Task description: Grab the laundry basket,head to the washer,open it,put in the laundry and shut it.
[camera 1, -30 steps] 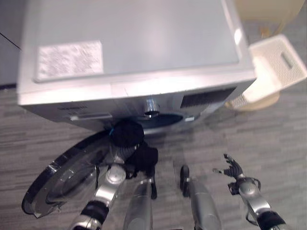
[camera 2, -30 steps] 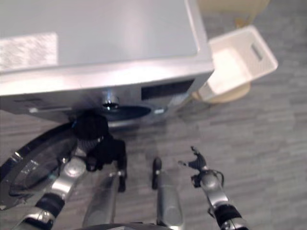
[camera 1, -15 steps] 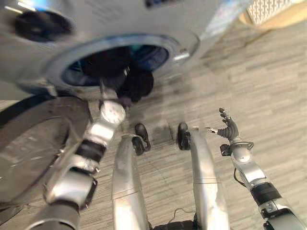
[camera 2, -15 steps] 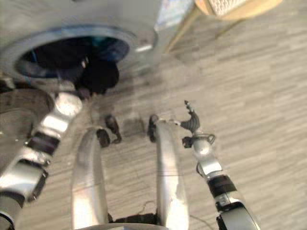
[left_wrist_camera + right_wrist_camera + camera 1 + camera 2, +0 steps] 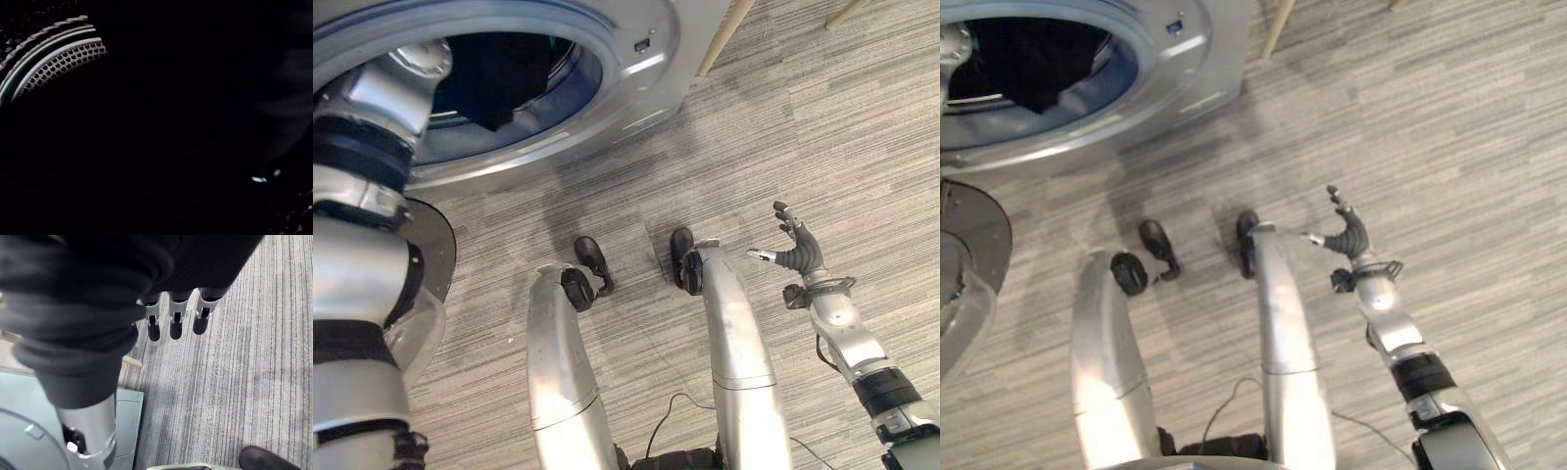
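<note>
The washer (image 5: 641, 73) stands at the upper left with its round opening facing me. Dark laundry (image 5: 509, 73) lies inside the drum. My left arm reaches into the opening from the left, and its hand is hidden in the drum. The left wrist view is dark apart from a strip of perforated drum wall (image 5: 54, 58). My right hand (image 5: 795, 257) hovers over the floor at the right, away from the washer, empty. Its fingers (image 5: 171, 325) are straight.
The washer's door (image 5: 435, 264) hangs swung out at the left, low beside my left arm. Pale wooden legs (image 5: 724, 34) of a stand rise just right of the washer. Grey wood-look floor (image 5: 862, 137) stretches to the right.
The camera has dipped toward the washer's front. My left arm has gone deeper into the drum, and the dark laundry that hung at the opening now lies inside. The right hand has moved down, still open.
</note>
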Motion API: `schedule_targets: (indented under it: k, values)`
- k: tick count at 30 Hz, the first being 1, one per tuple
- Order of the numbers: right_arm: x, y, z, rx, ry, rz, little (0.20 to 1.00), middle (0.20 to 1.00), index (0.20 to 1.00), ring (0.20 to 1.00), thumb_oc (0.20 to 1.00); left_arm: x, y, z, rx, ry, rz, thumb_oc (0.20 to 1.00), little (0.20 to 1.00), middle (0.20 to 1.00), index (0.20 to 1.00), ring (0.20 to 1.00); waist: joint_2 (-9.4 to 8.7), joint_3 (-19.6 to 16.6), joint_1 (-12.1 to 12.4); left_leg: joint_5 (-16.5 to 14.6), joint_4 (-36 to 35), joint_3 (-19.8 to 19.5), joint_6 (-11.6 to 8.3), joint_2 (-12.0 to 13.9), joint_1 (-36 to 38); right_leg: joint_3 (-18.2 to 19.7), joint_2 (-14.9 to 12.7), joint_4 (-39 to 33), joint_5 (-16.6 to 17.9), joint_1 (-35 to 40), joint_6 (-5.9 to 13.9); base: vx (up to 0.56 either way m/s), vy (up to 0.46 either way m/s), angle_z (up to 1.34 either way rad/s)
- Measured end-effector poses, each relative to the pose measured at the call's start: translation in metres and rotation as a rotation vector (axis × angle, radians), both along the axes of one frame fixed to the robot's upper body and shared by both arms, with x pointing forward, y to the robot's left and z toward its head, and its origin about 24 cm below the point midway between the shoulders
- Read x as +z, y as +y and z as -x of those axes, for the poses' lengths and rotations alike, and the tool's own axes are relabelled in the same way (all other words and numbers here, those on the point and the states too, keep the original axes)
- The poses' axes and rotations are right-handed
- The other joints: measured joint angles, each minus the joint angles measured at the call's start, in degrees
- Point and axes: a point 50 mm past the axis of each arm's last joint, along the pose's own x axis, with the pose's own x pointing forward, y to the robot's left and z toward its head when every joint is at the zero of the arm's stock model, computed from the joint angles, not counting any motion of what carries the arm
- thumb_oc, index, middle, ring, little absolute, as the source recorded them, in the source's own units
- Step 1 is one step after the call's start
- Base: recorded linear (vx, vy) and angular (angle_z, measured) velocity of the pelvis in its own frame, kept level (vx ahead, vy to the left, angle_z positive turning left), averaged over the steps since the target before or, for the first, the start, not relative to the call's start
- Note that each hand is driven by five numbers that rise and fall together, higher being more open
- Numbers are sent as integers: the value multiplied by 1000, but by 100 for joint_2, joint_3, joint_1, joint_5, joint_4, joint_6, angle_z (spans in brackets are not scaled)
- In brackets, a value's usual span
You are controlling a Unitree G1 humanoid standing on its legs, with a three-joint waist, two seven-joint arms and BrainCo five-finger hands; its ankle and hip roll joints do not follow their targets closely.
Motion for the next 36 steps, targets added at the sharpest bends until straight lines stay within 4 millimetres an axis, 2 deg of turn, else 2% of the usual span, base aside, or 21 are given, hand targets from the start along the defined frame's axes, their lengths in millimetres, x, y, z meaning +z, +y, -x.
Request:
schedule_targets:
  k: [4, 6, 7, 9, 11, 12, 13, 16, 17, 18, 19, 20, 21, 22, 24, 26, 27, 31, 32, 35, 36]
  values:
    - [-1, 1, 0, 13, 8, 3, 1000, 1000, 1000, 1000, 1000, -12, 1, -7, -11, 89, -12, 1000, 1000, 1000, 1000, 1000, 3, -2, 23, 14, -10, -63, -25, -28, 0, -48, -24, -6, -4, 43, -6, 4, -27, 5]
    - [-3, 1, 0, 20, 19, 6, 1000, 1000, 1000, 1000, 1000, -26, 1, -14, -21, 178, -25, 1000, 1000, 1000, 1000, 1000, 3, -3, 11, 26, -31, -103, -37, -55, 78, -84, -74, -6, -8, 144, -14, -16, -20, 12]
    - [-5, -1, 0, 16, 31, 10, 1000, 1000, 1000, 1000, 1000, -40, 0, -20, -16, 247, -62, 1000, 1000, 1000, 1000, 1000, 5, -47, 18, 24, -71, -103, -31, -69, 184, -86, -93, -20, -12, 249, -20, -29, -24, 9]
    - [-4, -1, -3, 16, 37, 18, 1000, 1000, 1000, 1000, 1000, -53, -2, -24, -40, 294, -68, 1000, 1000, 1000, 1000, 1000, 18, -74, 56, 81, -222, -99, -41, -116, 336, -91, -128, -130, 6, 394, -32, -62, -29, 9]
    - [-15, 1, -5, 9, 85, 15, 1000, 1000, 1000, 1000, 1000, -113, -10, -35, -115, 465, -98, 1000, 1000, 1000, 1000, 1000, 38, -231, 24, 280, -793, -67, -123, -194, 861, -122, -165, -620, 119, 899, -25, -62, -23, 18]
    - [-34, 2, 4, 17, 152, 26, 1000, 1000, 1000, 1000, 1000, -159, -11, -38, -131, 579, -97, 1000, 1000, 1000, 1000, 1000, 67, -973, 63, 307, -1070, -13, -203, -215, 661, -113, -169, -820, 110, 655, -41, -88, -22, 20]
    - [-45, 2, 12, 24, 187, 28, 1000, 1000, 1000, 1000, 1000, -189, -11, -37, -142, 655, -88, 1000, 1000, 1000, 1000, 1000, 62, -1315, 77, 316, -1249, 12, -193, -232, 668, -127, -188, -977, 146, 640, -53, -135, -9, 17]
    - [-58, 4, 15, 3, 236, 7, 1000, 1000, 1000, 1000, 1000, -244, -2, -19, -208, 710, 97, 1000, 1000, 1000, 1000, 1000, 72, -1369, 160, 596, -1785, -18, -218, -298, 1162, -253, -211, -1430, 256, 1151, -37, -102, -5, 7]
    - [-69, 3, 18, -29, 279, -8, 1000, 1000, 1000, 1000, 1000, -271, -6, -8, -264, 696, 256, 1000, 1000, 1000, 1000, 1000, 50, -1374, 130, 700, -2208, 50, -311, -323, 1493, -229, -225, -1792, 385, 1413, 15, -54, -6, 14]
    - [-79, 3, 23, -39, 324, -2, 1000, 1000, 1000, 1000, 1000, -305, -7, 2, -266, 789, 320, 1000, 1000, 1000, 1000, 1000, 60, -1369, 248, 798, -2550, 67, -288, -371, 1825, -253, -233, -2076, 487, 1731, -5, -34, -5, 15]
    - [-86, 4, 28, -47, 349, -12, 1000, 1000, 1000, 1000, 1000, -332, -5, 14, -257, 863, 353, 1000, 1000, 1000, 1000, 1000, 60, -1368, 313, 855, -2709, 26, -270, -381, 2038, -327, -237, -2223, 488, 1980, -3, -13, -3, 16]
    - [-92, 5, 31, -64, 370, -28, 1000, 1000, 1000, 1000, 1000, -348, -6, 25, -268, 879, 418, 1000, 1000, 1000, 1000, 1000, 58, -1367, 344, 915, -2921, 24, -317, -406, 2271, -372, -261, -2395, 489, 2218, -2, 34, 10, 25]
    - [-101, 3, 36, -90, 412, -24, 1000, 1000, 1000, 1000, 1000, -373, -13, 43, -293, 907, 524, 1000, 1000, 1000, 1000, 1000, 55, -1364, 356, 1104, -3456, 41, -323, -533, 2751, -384, -317, -2756, 558, 2639, 37, 92, 25, 35]
    - [-113, 1, 42, -104, 465, -9, 1000, 1000, 1000, 1000, 1000, -408, -23, 68, -313, 996, 634, 1000, 1000, 1000, 1000, 1000, 51, -1360, 434, 1332, -4108, 58, -363, -643, 3476, -417, -356, -3256, 660, 3301, 82, 149, 31, 35]
    - [-123, -2, 52, -128, 507, -19, 1000, 1000, 1000, 1000, 1000, -441, -29, 100, -315, 1098, 728, 1000, 1000, 1000, 1000, 1000, 51, -1360, 527, 1512, -4812, 61, -374, -722, 4374, -487, -363, -3831, 754, 4150, 122, 143, 41, 17]
    - [-134, -11, 66, -166, 549, -8, 1000, 1000, 1000, 1000, 1000, -467, -28, 134, -307, 1175, 837, 1000, 1000, 1000, 1000, 1000, 55, -1379, 599, 1776, -5668, 33, -354, -808, 5419, -620, -367, -4490, 843, 5142, 188, 109, 51, 23]
    - [-138, -14, 73, -175, 568, -2, 1000, 1000, 1000, 1000, 1000, -473, -27, 142, -301, 1199, 854, 1000, 1000, 1000, 1000, 1000, 44, -1428, 632, 1831, -5848, 31, -350, -840, 5609, -638, -373, -4618, 852, 5316, 206, 182, 67, 23]
    - [-154, -24, 85, -214, 662, 24, 1000, 1000, 1000, 1000, 1000, -489, -23, 157, -277, 1250, 948, 1000, 1000, 1000, 1000, 1000, 48, -1490, 655, 1998, -6534, 21, -324, -899, 6436, -728, -361, -5236, 977, 6169, 310, 180, 98, 6]
    - [-165, -27, 94, -230, 717, 34, 1000, 1000, 1000, 1000, 1000, -496, -26, 162, -275, 1275, 979, 1000, 1000, 1000, 1000, 1000, 52, -1549, 653, 2021, -6783, 40, -296, -917, 6803, -741, -345, -5518, 1040, 6542, 360, 191, 125, -2]
    - [-179, -31, 114, -239, 798, 34, 1000, 1000, 1000, 1000, 1000, -504, -30, 171, -278, 1292, 1052, 1000, 1000, 1000, 1000, 1000, 39, -1890, 646, 2028, -7038, 47, -272, -954, 7139, -738, -324, -5915, 1117, 6936, 446, 155, 163, -5]
    - [-186, -33, 122, -264, 837, 21, 1000, 1000, 1000, 1000, 1000, -509, -29, 175, -259, 1306, 1078, 1000, 1000, 1000, 1000, 1000, 34, -1921, 642, 2046, -7230, 68, -250, -954, 7478, -727, -278, -6240, 1256, 7304, 468, 102, 256, -27]
